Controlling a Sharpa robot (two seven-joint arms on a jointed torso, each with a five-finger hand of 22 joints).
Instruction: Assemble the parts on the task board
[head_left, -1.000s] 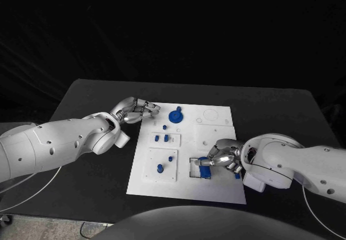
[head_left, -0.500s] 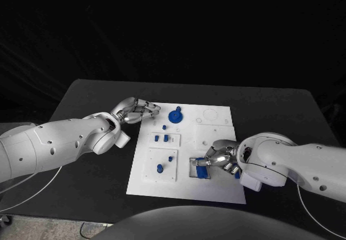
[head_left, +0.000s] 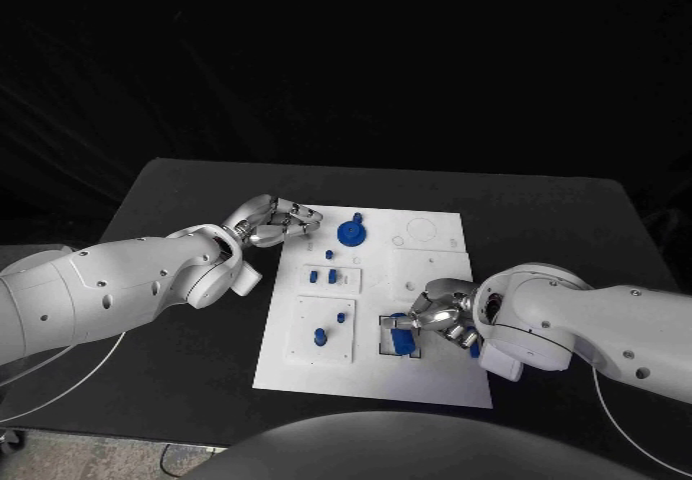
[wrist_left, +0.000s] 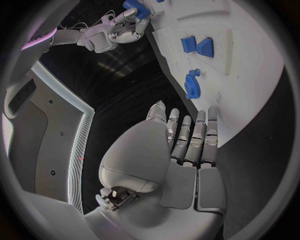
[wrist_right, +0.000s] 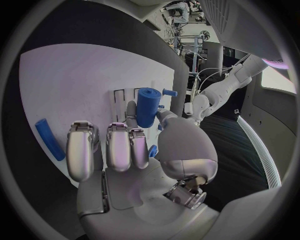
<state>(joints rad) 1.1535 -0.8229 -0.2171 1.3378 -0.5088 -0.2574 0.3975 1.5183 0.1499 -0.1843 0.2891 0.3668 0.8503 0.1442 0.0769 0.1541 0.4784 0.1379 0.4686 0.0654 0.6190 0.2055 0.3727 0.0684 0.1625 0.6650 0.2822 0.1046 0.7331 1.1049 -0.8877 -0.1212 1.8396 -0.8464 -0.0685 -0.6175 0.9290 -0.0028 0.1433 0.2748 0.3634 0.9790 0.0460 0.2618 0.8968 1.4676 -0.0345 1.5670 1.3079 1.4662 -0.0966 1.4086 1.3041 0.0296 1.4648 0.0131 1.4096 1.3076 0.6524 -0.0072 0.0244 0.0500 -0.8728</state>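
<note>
Gripping a blue cylinder (wrist_right: 147, 106) over the task board (head_left: 433, 375), the right robot hand (head_left: 444, 318) partly hides it from the head camera. Left robot hand (head_left: 271, 221): fingers curled together, holding nothing, at the board's far left corner beside a blue gear (wrist_left: 192, 85).

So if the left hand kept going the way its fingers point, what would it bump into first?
Probably the blue gear on the task board; the left hand points over the board's edge towards it, though depth is unclear.

Right hand (head_left: 440, 318) carried blue cylinder (head_left: 400, 336) slightly leftward over board recess.
</note>
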